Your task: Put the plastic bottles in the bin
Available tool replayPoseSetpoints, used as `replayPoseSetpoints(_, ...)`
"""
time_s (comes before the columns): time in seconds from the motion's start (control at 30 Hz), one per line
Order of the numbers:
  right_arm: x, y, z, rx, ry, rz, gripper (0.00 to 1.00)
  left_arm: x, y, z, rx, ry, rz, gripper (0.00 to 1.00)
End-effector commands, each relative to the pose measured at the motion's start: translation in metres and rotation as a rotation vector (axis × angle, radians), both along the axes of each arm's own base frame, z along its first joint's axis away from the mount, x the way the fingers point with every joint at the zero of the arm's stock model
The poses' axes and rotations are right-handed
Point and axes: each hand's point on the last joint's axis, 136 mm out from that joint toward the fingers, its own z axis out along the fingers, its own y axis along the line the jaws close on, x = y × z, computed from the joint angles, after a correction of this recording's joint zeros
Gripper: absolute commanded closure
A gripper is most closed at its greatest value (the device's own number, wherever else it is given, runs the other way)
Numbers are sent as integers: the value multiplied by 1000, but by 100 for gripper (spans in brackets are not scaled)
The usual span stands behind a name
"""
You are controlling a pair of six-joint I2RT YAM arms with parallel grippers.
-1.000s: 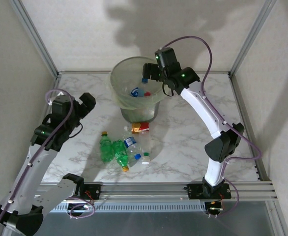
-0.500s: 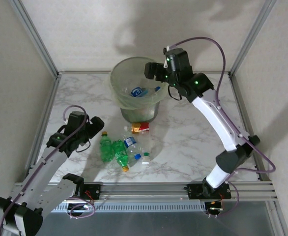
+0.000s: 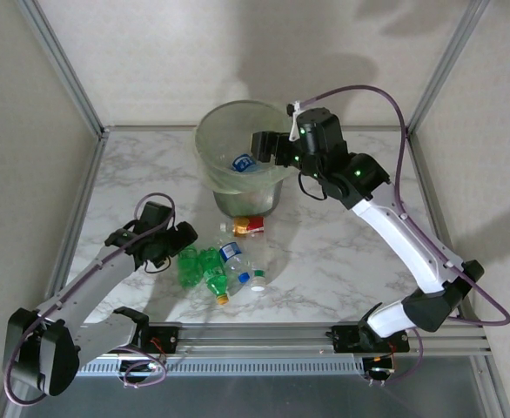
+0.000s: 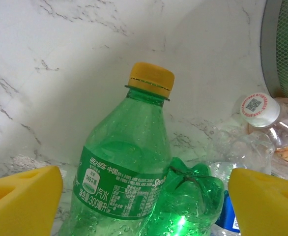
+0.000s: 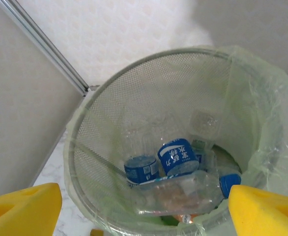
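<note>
Several plastic bottles lie in a heap on the marble table in front of the bin (image 3: pixel 210 131): two green ones (image 3: pixel 188 266), a blue-labelled clear one (image 3: pixel 231 252) and a red-labelled one (image 3: pixel 248 225). My left gripper (image 3: pixel 182 244) is low at the heap's left side. It is open, its yellow fingertips either side of a green bottle with a yellow cap (image 4: pixel 129 162) and apart from it; a second green bottle's base (image 4: pixel 193 196) leans against it. My right gripper (image 3: pixel 264 144) hangs open and empty over the bin (image 5: pixel 134 78), where blue-labelled bottles (image 5: pixel 178 157) lie.
A clear bottle with a white cap (image 4: pixel 257 109) lies just right of the green one, near the bin's grey base (image 4: pixel 281 44). Metal frame posts and white walls enclose the table. Bare marble (image 3: pixel 342 235) spreads right of the heap.
My left arm has swung down and to the right, from the table's left side to the green bottles. The right arm's elbow has dropped to the right while its gripper stays over the bin.
</note>
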Motion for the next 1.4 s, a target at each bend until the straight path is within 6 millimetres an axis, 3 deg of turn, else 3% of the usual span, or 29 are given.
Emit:
replayPoseSetpoints(0.0, -8, 0, 14, 44, -26, -8, 12, -3, -2, -16, 23, 30, -31, 13)
replayPoseSetpoints(0.2, -19, -5, 7, 56, -14, -21, 12, -3, -10, -30, 49, 58, -71, 14)
replayPoseSetpoints(0.8, -26, -16, 2, 41, -1, -43, 12, -8, -2, -66, 139, 129, -83, 22)
replayPoseSetpoints(1.03, -27, -18, 1, 44, 2, -48, 12, -8, 1, -67, 155, 123, -81, 37)
replayPoseSetpoints(1.37, -28, -18, 3, 50, -2, -45, 12, -1, 6, -49, 180, 83, -66, 43)
